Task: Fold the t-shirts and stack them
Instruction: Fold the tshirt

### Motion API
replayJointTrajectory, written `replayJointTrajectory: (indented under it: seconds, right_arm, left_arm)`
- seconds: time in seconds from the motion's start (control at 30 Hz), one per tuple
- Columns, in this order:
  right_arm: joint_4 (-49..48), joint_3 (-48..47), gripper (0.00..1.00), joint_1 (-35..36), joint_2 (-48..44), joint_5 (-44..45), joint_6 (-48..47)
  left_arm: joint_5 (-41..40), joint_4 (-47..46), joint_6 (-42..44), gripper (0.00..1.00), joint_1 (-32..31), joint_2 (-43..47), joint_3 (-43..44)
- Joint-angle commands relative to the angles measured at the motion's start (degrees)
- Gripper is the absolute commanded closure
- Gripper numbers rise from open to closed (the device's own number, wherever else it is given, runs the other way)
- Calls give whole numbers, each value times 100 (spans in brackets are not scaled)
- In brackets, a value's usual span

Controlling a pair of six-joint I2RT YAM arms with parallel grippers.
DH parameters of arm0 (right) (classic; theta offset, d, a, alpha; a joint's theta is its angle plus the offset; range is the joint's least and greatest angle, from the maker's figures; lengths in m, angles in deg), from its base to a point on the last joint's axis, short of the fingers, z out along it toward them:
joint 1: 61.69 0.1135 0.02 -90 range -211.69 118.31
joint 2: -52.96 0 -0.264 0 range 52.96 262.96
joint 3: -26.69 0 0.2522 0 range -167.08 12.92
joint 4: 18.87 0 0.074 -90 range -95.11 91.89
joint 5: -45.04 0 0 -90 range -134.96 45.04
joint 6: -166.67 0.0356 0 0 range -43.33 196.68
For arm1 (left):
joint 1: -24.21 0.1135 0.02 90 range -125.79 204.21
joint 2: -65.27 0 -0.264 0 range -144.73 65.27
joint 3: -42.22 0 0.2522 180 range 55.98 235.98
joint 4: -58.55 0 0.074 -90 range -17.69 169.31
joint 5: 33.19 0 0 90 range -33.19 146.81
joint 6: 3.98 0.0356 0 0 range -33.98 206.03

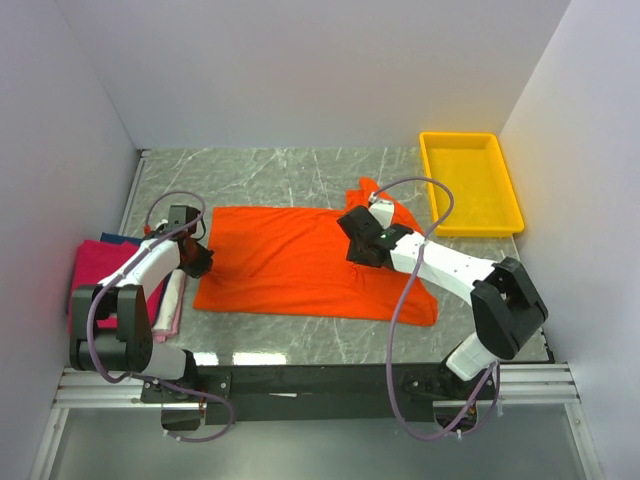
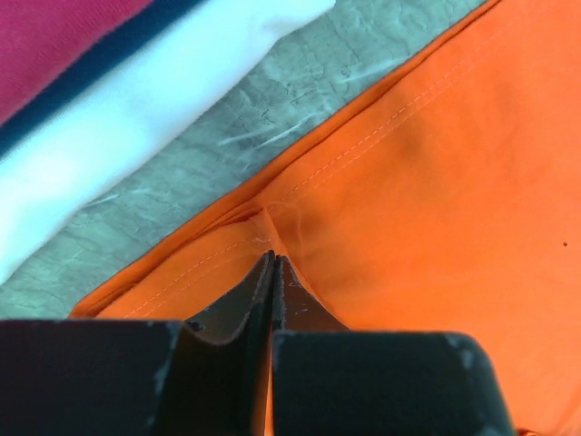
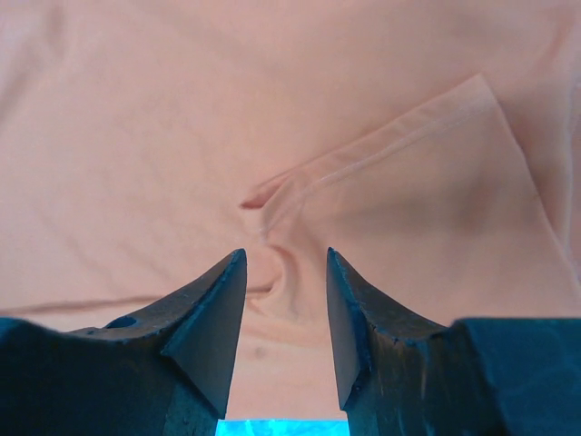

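Orange t-shirt (image 1: 290, 262) (image 2: 436, 182) (image 3: 272, 91): lies spread out flat in the middle of the table, in one broad layer, with one short sleeve pointing toward the far right corner; looks washed out to pale peach in the right wrist view.

Left gripper (image 1: 197, 260) (image 2: 274, 263): sits low at the left edge of the orange t-shirt; jaws pressed together, pinching the stitched hem, with cloth puckering into small creases at the tips.

Right gripper (image 1: 355, 235) (image 3: 286, 257): hangs over the right part of the orange t-shirt, close to the sleeve; jaws apart, straddling a small raised wrinkle beside a seam; cannot tell whether the tips touch the cloth.

Magenta t-shirt (image 1: 100, 270) (image 2: 54, 36): lies folded at the far left of the table, under the left arm.

Dark blue t-shirt (image 1: 120, 240) (image 2: 100, 86): shows only as a thin edge beside the magenta one.

Pale t-shirt (image 1: 172, 298) (image 2: 109, 136): lies folded narrow along the right side of that pile, near the orange hem but apart from it, with a strip of bare marble between.

Yellow tray (image 1: 480, 230): stands in the far right corner, close beside the orange t-shirt.

Table (image 1: 280, 175) (image 2: 209, 154): grey-green marble pattern.
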Motion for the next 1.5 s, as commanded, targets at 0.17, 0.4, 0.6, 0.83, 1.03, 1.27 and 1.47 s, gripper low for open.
replayJointTrajectory:
  seconds: [0.17, 0.4, 0.6, 0.83, 1.03, 1.27, 1.47]
  right_arm:
    - [-225, 8, 53, -589, 373, 98, -174]
    - [-523, 386, 54, -1433, 391, 54, -517]
    - [-857, 395, 54, -1838, 690, -377, -816]
    - [-1068, 237, 58, -2075, 997, -588, -887]
    - [-1042, 167, 64, -2085, 1095, -606, -834]
    - [-1051, 316, 98, -2111, 928, -544, -773]
    - [-832, 421, 100, -2120, 445, -245, -641]
  left_arm:
    - [199, -175, 204, 94, 14, 88, -34]
    - [181, -140, 230, 93, 14, 70, 37]
    - [225, -131, 239, 94, 14, -61, 186]
    - [234, -8, 256, 94, 14, -272, 651]
    - [234, 62, 265, 94, 14, -378, 845]
    - [242, 71, 265, 94, 14, -448, 951]
    - [190, 158, 274, 93, 31, -510, 1118]
